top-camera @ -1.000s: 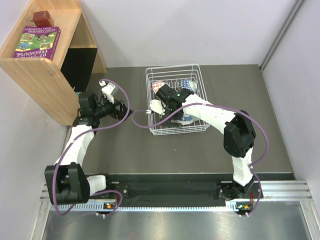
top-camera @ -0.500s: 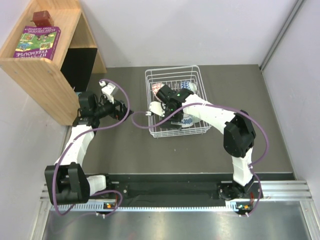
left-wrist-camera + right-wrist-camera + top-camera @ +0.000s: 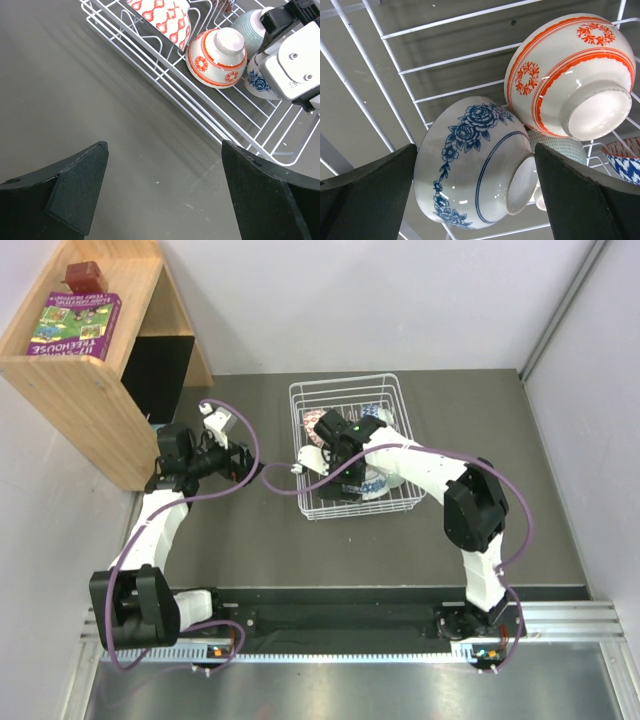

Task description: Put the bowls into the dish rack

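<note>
The white wire dish rack point(image 3: 394, 400) stands mid-table. My right gripper point(image 3: 345, 478) reaches into it, open. A blue-and-white floral bowl point(image 3: 470, 165) lies on its side between the open fingers point(image 3: 375, 200). An orange-red banded bowl point(image 3: 565, 70) leans beside it, with the pale green bowl point(image 3: 559, 150) behind and a second blue-and-white bowl point(image 3: 627, 162) at the right edge. The left wrist view shows the red-and-white patterned bowl point(image 3: 162, 15), the orange-red bowl point(image 3: 217, 52), the green bowl point(image 3: 250, 27) and the floral bowl point(image 3: 256, 82), all inside the rack point(image 3: 200, 117). My left gripper point(image 3: 165, 195) is open and empty above the table, left of the rack.
A wooden shelf unit point(image 3: 95, 360) with a purple book stands at the back left, close behind my left arm point(image 3: 150, 530). A purple cable point(image 3: 275, 475) loops between my left gripper and the rack. Walls bound the table on the left, back and right.
The rack has shifted slightly toward the near side. My right gripper has moved a little nearer inside it. The left arm has not moved.
</note>
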Motion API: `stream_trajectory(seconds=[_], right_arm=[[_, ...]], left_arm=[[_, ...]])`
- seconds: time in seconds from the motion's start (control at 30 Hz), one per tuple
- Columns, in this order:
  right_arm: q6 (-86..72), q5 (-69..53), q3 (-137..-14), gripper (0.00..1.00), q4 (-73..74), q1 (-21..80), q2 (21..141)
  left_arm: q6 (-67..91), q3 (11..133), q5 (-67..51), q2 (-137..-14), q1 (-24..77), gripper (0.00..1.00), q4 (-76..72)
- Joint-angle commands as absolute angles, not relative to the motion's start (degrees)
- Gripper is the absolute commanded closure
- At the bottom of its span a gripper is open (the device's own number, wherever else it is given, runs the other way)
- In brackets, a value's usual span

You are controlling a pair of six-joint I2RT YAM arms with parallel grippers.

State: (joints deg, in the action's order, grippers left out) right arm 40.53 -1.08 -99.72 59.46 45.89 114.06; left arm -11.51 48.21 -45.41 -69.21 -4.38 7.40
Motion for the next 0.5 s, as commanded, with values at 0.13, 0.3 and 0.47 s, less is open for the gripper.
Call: stream_trajectory(seconds=[0.13, 0.3, 0.47], right_arm=[[40.61, -8.62, -101.07, 0.0, 63.9, 45.35, 117.95], [40.43, -9.4, -102.65, 0.0, 64.16, 45.18, 118.04], [40.25, -10.1, -103.27, 0.0, 63.99, 45.09, 117.95]], left_arm=[[-12.57, 49.13, -46.58, -68.03, -4.83, 0.01, 6.5], [-12.57, 49.13, -46.76, -68.2, -4.83, 0.01, 6.42], [-12.48, 49.31, -46.85, -68.38, -4.83, 0.01, 6.42]])
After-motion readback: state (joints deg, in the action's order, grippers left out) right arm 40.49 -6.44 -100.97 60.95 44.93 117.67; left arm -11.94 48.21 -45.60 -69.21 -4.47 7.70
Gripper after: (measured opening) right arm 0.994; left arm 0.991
